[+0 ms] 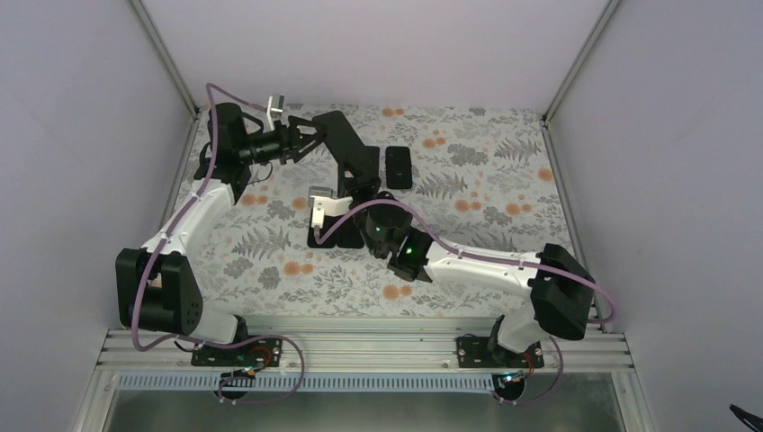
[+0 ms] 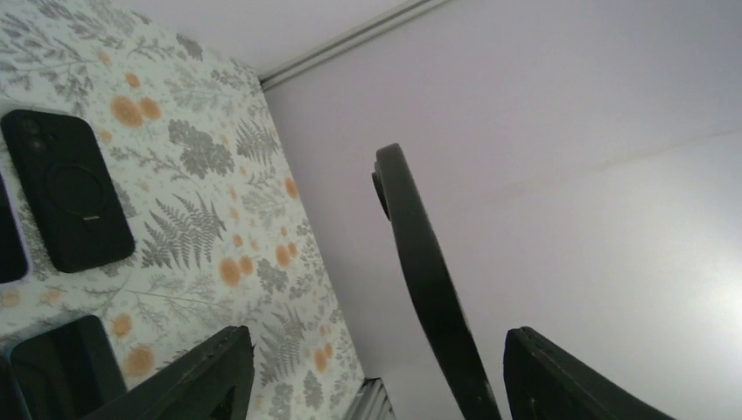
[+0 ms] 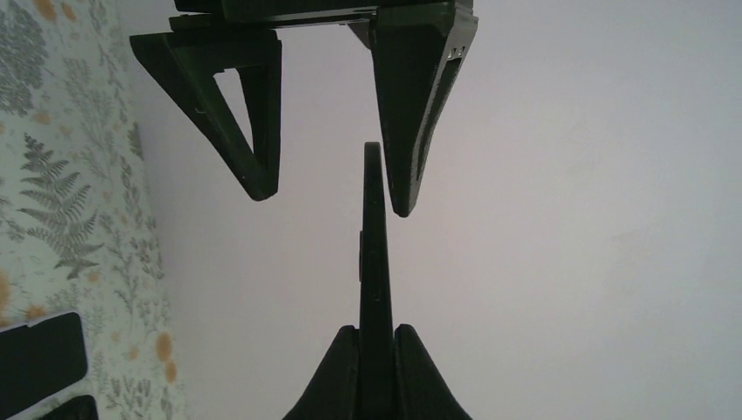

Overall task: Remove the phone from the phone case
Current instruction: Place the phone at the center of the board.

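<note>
No text, brand or number is showing legibly in any view. The phone case [image 3: 374, 262] is showing a plain dark edge and face, and the black case [image 2: 68, 188] lying flat is showing an unlettered ring

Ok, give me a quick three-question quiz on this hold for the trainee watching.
1. True or false: the right gripper is shut on the thin black phone slab.
2. The left gripper has its jaws: A shut on the slab; B open astride its free end; C out of view.
3. Fill in: the loose black rectangular case lies on the ____-patterned tablecloth.
Key: 1 true; 2 B; 3 floral.
</note>
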